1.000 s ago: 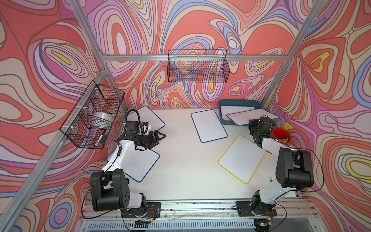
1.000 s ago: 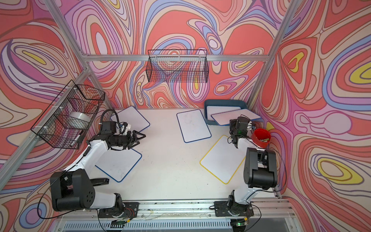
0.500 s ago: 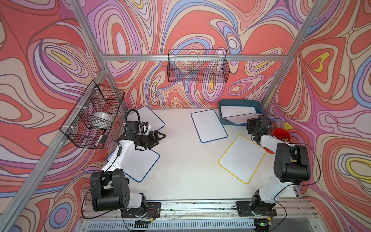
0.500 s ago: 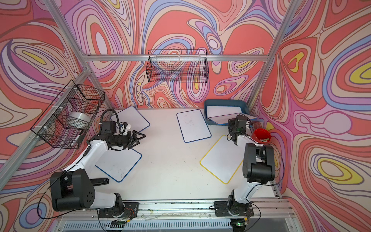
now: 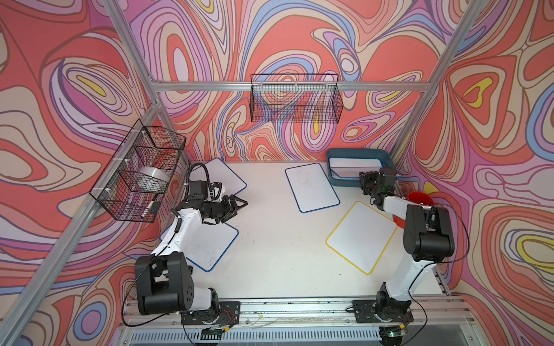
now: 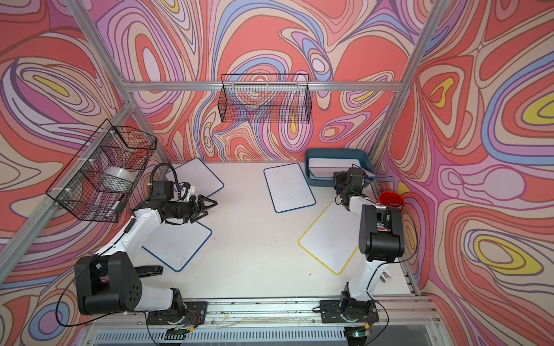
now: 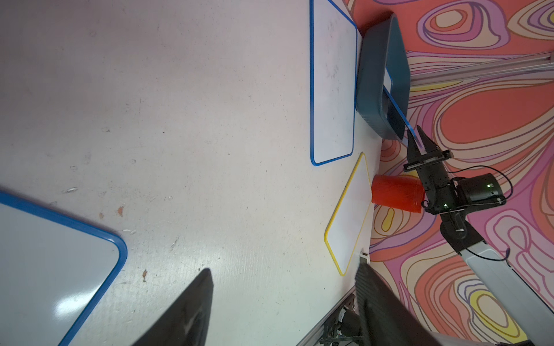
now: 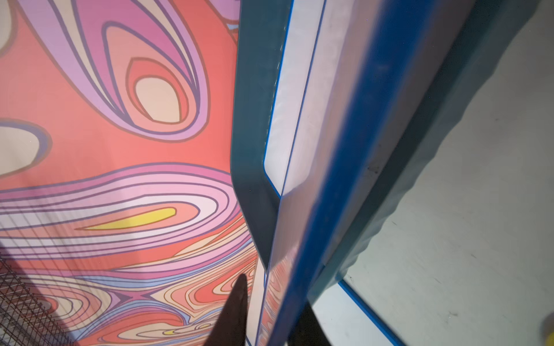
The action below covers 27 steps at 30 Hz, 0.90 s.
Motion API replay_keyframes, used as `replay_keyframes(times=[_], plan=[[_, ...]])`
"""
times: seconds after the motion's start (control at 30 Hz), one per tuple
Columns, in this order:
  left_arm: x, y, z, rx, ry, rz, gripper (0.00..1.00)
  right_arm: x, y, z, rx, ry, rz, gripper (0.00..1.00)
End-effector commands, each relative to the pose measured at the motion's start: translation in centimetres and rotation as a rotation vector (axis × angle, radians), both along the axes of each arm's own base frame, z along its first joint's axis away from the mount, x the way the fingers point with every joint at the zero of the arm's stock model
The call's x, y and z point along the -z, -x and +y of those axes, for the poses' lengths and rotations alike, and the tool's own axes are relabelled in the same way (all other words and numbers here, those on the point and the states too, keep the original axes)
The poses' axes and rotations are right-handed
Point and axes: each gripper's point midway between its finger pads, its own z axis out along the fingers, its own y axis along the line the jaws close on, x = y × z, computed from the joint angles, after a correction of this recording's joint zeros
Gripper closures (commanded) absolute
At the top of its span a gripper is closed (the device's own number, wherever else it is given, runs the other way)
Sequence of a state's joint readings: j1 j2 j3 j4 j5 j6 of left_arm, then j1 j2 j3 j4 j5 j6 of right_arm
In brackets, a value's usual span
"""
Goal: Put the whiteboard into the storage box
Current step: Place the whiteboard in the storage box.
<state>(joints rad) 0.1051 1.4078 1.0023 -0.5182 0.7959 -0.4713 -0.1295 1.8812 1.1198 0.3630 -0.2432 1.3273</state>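
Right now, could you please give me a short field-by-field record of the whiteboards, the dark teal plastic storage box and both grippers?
storage box: dark teal plastic storage box, far right corner of the table
board in box: tilted blue-framed whiteboard, one end past the rim
right gripper: jaws slightly parted astride that end
left gripper: open, empty, above the table
boards on table: blue-framed far-left whiteboard, blue-framed near-left whiteboard, blue-framed centre whiteboard, yellow-framed whiteboard
other: red round bucket beside the right arm

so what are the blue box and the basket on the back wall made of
The blue box looks like moulded plastic, matte: smooth one-piece walls, rounded corners. The basket looks like thin metal wire, probably coated black: see-through grid.
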Motion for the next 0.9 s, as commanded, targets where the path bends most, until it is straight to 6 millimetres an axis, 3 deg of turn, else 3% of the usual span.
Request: replay_keyframes(times=[0.0,0.17,0.37,0.87], plan=[[-0.2,-0.1,0.3,0.005,-0.013,0.000,0.29,-1.1,-1.8,1.5,-0.098,0.014,-0.052,0.73],[-0.3,-0.2,0.3,0.006,-0.009,0.001,0.29,-0.3,-3.8,2.4,-0.217,0.025,-0.038,0.70],[-0.3,-0.2,0.3,0.007,-0.007,-0.001,0.29,-1.1,-5.5,3.8,-0.343,0.043,-0.061,0.67],[-0.6,-0.1,0.3,0.008,0.011,-0.006,0.29,-1.6,-4.3,2.2,-0.400,0.183,-0.030,0.59]])
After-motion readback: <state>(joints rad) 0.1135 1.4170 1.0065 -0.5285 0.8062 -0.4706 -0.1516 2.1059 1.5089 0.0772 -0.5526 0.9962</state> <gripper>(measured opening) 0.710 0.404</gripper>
